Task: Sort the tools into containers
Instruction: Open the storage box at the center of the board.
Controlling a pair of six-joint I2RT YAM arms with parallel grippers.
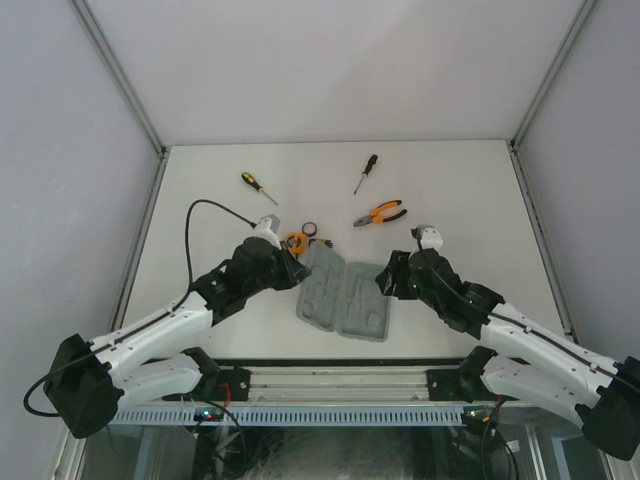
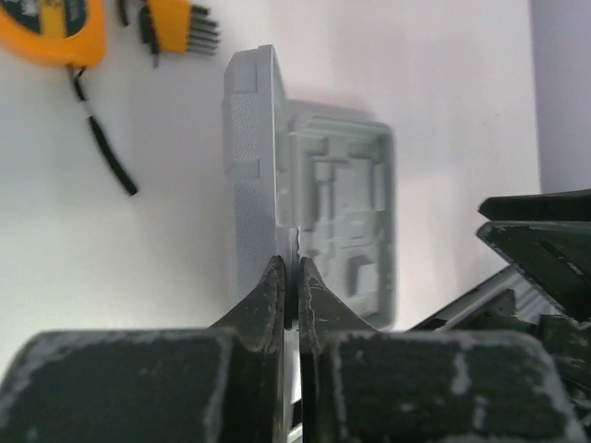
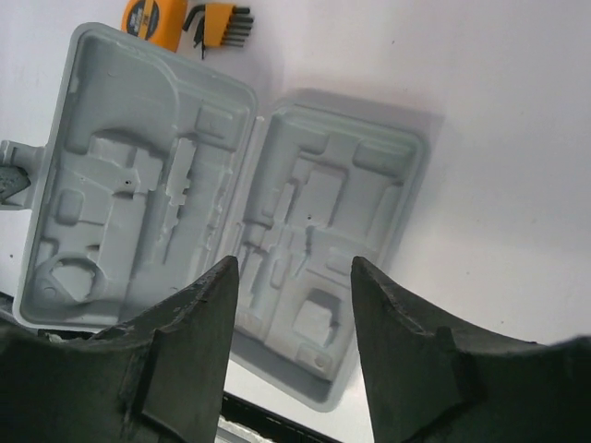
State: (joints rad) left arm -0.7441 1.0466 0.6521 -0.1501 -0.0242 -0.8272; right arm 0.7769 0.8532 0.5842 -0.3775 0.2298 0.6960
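The grey case (image 1: 345,300) lies open near the table's front, both moulded halves bare (image 3: 138,175). My left gripper (image 1: 300,272) is shut on the outer rim of the left half (image 2: 249,157), which looks tilted up edge-on in the left wrist view, between the fingers (image 2: 273,295). My right gripper (image 3: 291,272) hangs open over the right half (image 3: 332,212), nothing between its fingers. Behind the case lie the orange tape measure (image 1: 295,241), the hex key set (image 3: 222,23) and a black ring (image 1: 311,230). Farther back are two screwdrivers (image 1: 258,187) (image 1: 366,173) and the orange-handled pliers (image 1: 380,213).
The tape measure's black strap (image 2: 106,152) trails on the table left of the case. A metal rail (image 1: 340,385) runs along the near edge between the arm bases. Grey walls enclose the table on three sides.
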